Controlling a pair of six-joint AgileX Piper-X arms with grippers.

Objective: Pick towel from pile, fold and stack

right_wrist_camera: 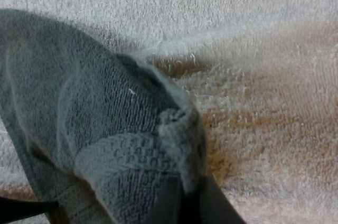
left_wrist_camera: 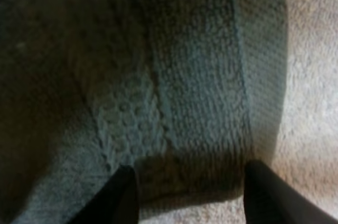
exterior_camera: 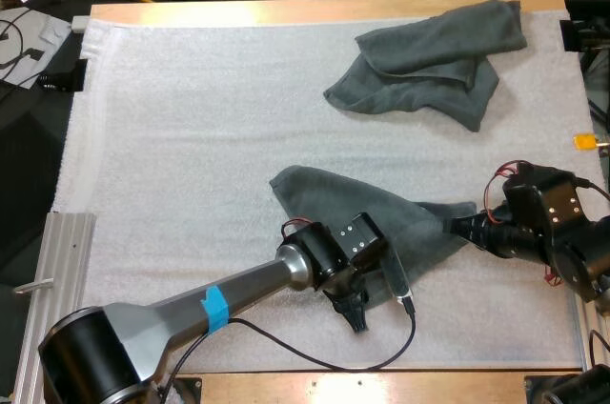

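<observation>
Nearest the high camera, my left arm (exterior_camera: 191, 304) reaches over the near edge of the mat (exterior_camera: 191, 137), with the left gripper (left_wrist_camera: 193, 200) low over the near edge of the working towel (exterior_camera: 353, 204). Its fingers (left_wrist_camera: 124, 200) stand wide apart, astride the towel's hem and closed on nothing.

Right gripper (exterior_camera: 459, 225): at the same towel's right-hand corner. The cloth is drawn to a point there and bunched between the fingers, so I read this claw as pinched tight on that corner.

Working towel: on the near middle of the mat, loosely spread and wrinkled, with no crisp fold visible.

Crumpled towel (exterior_camera: 429, 56): at the far right of the mat, well apart from the first.

Progress, as I judge it: one towel lies separated from the pile and partly laid out, and it is not yet flat.

Left to do: take the near hem with the left gripper, fold, and set the towel down as the base of a stack not yet begun. The crumpled towel then needs the same treatment.
</observation>
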